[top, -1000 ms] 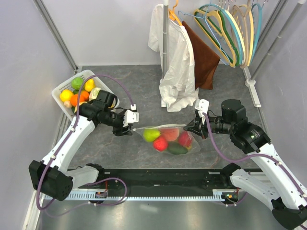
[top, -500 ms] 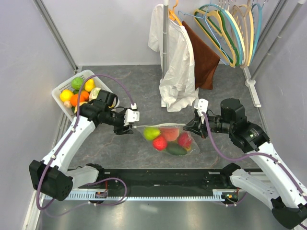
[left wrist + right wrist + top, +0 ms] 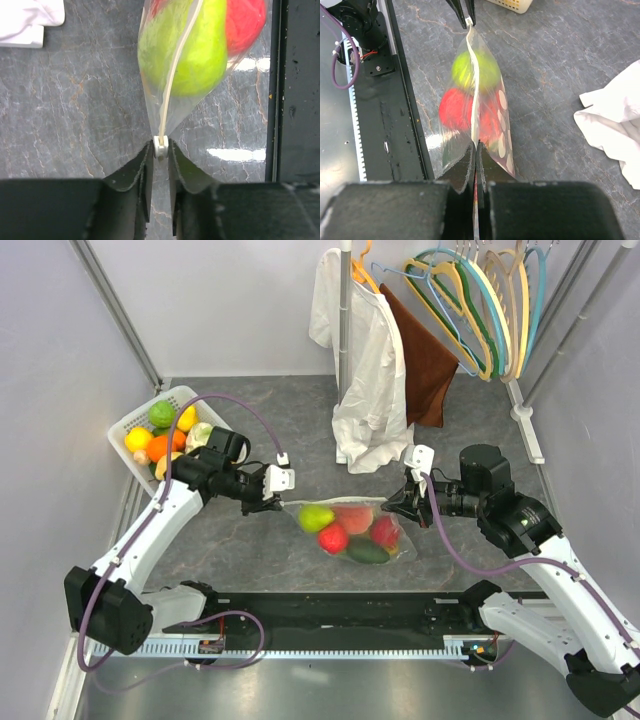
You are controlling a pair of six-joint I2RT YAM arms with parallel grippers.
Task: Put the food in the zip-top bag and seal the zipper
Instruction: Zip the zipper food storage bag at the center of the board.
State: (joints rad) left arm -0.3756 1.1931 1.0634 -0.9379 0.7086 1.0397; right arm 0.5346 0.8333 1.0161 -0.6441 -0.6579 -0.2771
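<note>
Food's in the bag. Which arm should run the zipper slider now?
Left. The left end effector is closing on the white slider tab at one end of the zip-top bag; the right end effector only pinches the opposite end, likely best as anchor.

Between your left gripper's [image 3: 160, 152] matt black fingers [image 3: 135, 172] you see the zipper's [image 3: 176, 75] smooth white plastic slider [image 3: 160, 145], and just ahead the zip-top bag [image 3: 177, 117], clear glossy film over shiny food [image 3: 195, 55].

Left pincer [image 3: 160, 148] and right pincer [image 3: 475, 148] face each other, the right clamped tight, the left still closing.
</note>
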